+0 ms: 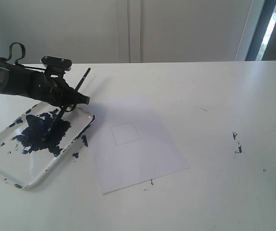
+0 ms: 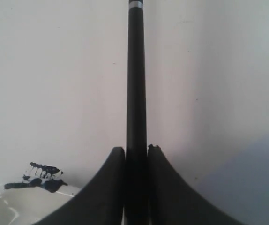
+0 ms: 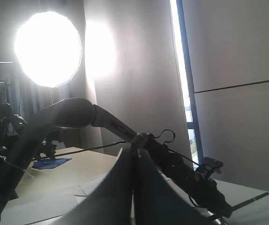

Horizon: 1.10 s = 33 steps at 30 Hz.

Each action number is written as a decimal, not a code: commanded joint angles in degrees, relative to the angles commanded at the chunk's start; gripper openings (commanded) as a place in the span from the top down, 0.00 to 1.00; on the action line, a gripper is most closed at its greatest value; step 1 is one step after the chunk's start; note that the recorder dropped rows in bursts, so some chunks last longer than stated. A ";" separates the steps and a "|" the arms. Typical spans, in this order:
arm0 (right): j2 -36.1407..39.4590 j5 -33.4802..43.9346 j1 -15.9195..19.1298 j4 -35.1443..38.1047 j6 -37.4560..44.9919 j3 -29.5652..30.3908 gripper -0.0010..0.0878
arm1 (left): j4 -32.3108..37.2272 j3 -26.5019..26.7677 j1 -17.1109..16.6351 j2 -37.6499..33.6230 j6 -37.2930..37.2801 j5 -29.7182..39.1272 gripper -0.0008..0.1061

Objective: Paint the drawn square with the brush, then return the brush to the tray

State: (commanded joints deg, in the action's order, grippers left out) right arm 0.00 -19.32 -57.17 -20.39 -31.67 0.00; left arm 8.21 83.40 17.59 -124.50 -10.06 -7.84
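My left gripper is shut on the black-handled brush, which slants down so its tip rests in the dark blue paint pool of the white tray at the left. In the left wrist view the brush runs straight out between the two shut fingers of the left gripper, and a corner of the tray shows beside them. The drawn square is a thin outline with a white interior on the paper sheet, to the right of the tray. My right gripper is shut and empty, off to the right.
Dark paint specks dot the white table at the right, and a few lie near the paper's front edge. In the right wrist view the left arm stretches across the table under a bright round lamp.
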 joint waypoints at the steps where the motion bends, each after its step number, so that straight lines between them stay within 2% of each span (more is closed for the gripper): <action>1: 0.00 0.00 0.00 0.00 0.00 0.00 0.99 | 0.12 0.00 0.33 0.04 0.00 -0.79 0.99; 6: 0.00 0.00 0.00 0.00 0.00 0.00 0.99 | 0.23 0.00 2.40 1.44 0.00 -3.99 0.99; 9: 0.00 0.00 0.00 0.00 0.00 0.00 0.99 | -0.44 0.00 2.50 3.16 -0.78 -4.12 0.99; 11: 0.00 0.00 0.00 0.00 0.00 0.00 0.99 | -2.74 0.00 2.50 4.61 -0.76 -2.03 0.99; 16: 0.00 0.00 0.00 0.00 0.00 0.00 0.99 | -3.13 0.00 2.50 7.95 -0.41 6.31 0.99; 22: 0.00 0.00 0.00 0.00 0.00 0.00 0.99 | -3.17 0.00 2.39 10.03 -2.82 9.92 0.99; 27: 0.00 0.00 0.00 0.00 0.00 0.00 0.99 | -3.17 0.00 0.50 10.55 -11.57 11.49 0.99; 33: 0.00 0.00 0.00 0.00 0.00 0.00 0.99 | -3.17 0.00 -3.81 10.91 -26.38 15.50 0.99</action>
State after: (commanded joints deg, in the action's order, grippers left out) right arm 0.00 -19.32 -57.17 -20.39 -31.67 0.00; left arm 5.04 83.40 13.78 -113.60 -36.44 7.66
